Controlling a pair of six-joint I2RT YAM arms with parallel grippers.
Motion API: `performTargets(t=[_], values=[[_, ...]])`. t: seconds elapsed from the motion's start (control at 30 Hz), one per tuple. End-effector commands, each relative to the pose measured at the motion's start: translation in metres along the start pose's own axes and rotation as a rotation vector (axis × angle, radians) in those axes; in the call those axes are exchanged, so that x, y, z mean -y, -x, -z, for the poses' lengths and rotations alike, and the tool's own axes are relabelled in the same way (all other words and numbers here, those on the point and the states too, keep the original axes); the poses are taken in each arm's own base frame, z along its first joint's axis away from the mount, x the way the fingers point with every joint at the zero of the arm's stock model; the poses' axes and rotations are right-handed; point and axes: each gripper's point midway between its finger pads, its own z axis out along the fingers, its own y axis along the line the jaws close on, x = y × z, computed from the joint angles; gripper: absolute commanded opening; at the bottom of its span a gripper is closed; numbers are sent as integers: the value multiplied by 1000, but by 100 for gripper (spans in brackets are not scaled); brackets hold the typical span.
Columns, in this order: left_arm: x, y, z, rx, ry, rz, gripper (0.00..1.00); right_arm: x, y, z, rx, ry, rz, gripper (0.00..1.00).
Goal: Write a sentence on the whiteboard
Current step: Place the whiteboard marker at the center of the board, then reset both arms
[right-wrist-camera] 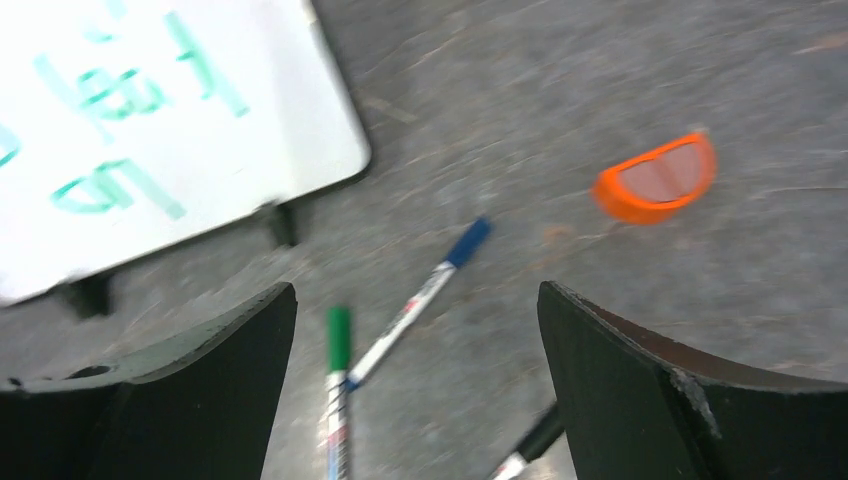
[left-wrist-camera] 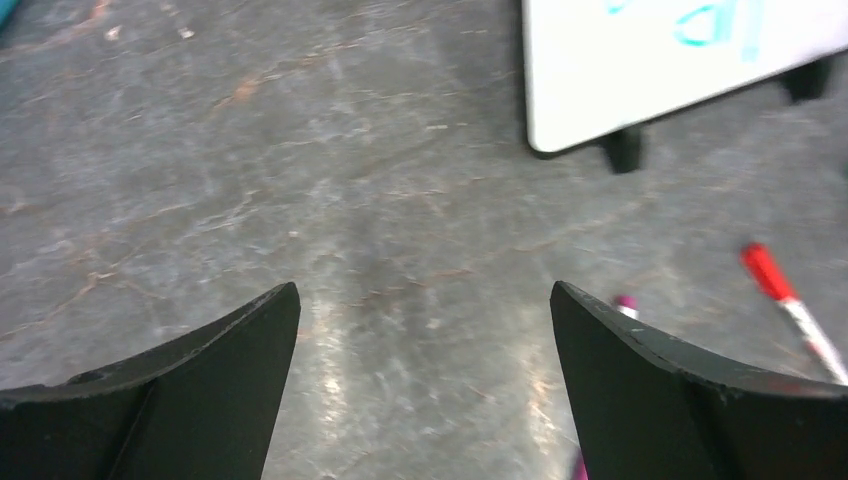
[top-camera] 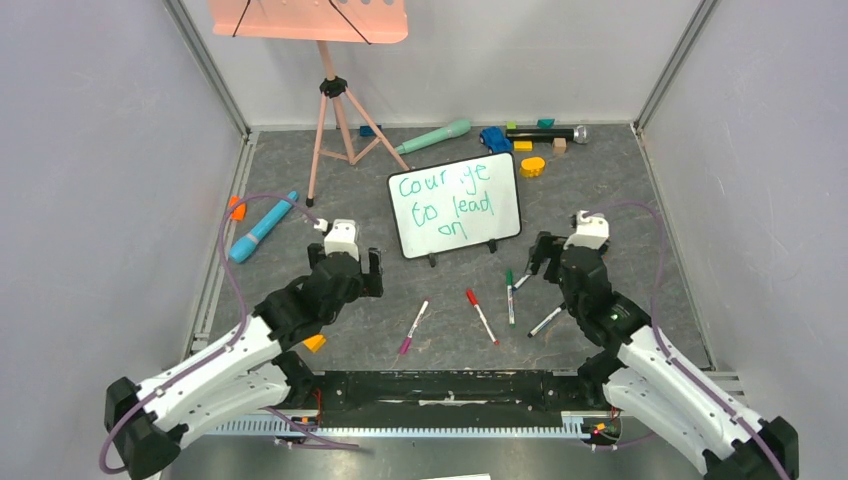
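Jaws released and empty, I see the whiteboard (top-camera: 455,205) at my left gripper's (top-camera: 347,262) two o'clock, my right gripper's (top-camera: 558,262) ten.

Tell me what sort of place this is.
Probably a robot lab test cell: plain walls on metal framing, left arm and right arm bolted at the table edge, loose markers and a whiteboard.
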Motion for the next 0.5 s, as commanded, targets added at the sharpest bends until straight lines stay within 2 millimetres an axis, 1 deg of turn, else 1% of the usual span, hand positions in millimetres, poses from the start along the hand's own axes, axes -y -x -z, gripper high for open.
performTargets(t=[0.0, 0.03, 0.07, 0.1, 0.13, 0.17, 0.23, 0.27, 0.3, 0.33, 0.37, 0.43, 0.47], values=[[-33, 18, -26, 81, 127, -52, 100, 48, 26, -10, 143, -188, 29, 91], [-39, 18, -32, 81, 134, -35, 100, 61, 25, -12, 146, -238, 34, 91], [-52, 22, -38, 90, 165, -4, 100, 71, 27, -15, 158, -273, 35, 91], [-64, 25, -43, 100, 184, 20, 100, 80, 33, -17, 193, -299, 40, 92], [-75, 26, -47, 101, 206, 34, 100, 89, 34, -19, 229, -325, 42, 93], [-87, 27, -52, 105, 228, 46, 100, 99, 44, -18, 307, -350, 20, 98], [-105, 27, -62, 106, 273, 49, 100, 122, 39, -10, 449, -428, -17, 98], [-112, 28, -66, 113, 292, 44, 100, 129, 37, -10, 458, -453, -24, 98], [-116, 25, -71, 108, 308, 34, 100, 130, 32, -16, 425, -449, 21, 98], [-120, 28, -75, 128, 321, 27, 100, 129, 25, -22, 383, -442, 101, 98], [-125, 25, -79, 124, 336, 12, 100, 130, 19, -26, 358, -438, 153, 98], [-133, 26, -85, 153, 367, -19, 100, 138, 13, -26, 377, -466, 148, 98], [-139, 26, -87, 169, 395, -31, 100, 137, 11, -28, 383, -440, 145, 98]])
